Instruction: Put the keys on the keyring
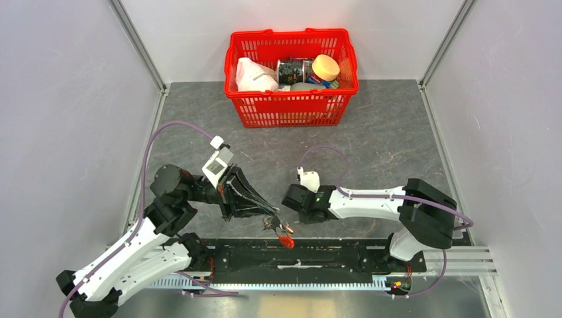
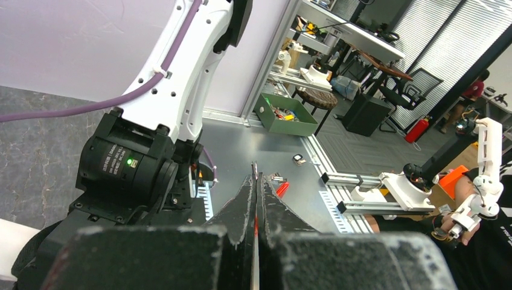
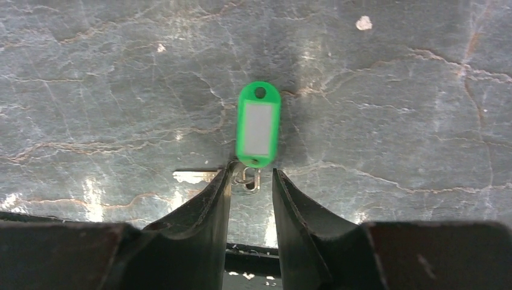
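Observation:
My left gripper (image 1: 274, 219) hangs over the table's near edge, shut on the keyring (image 1: 287, 241). Its red oval loop dangles below the fingertips, with a small metal piece (image 1: 271, 226) beside them. In the left wrist view the jaws (image 2: 255, 178) are pressed together on a thin metal edge, and a red-handled tool (image 2: 282, 189) shows far beyond them. My right gripper (image 1: 291, 202) points down at the table, open. In the right wrist view its fingers (image 3: 252, 175) straddle a small metal ring (image 3: 247, 181). A green tag (image 3: 259, 124) lies just beyond, and a silvery key (image 3: 194, 176) points left.
A red mesh basket (image 1: 291, 109) with a can, a yellow lid and a white bag stands at the back centre. A black rail (image 1: 298, 255) runs along the near edge under the left gripper. Grey walls close both sides.

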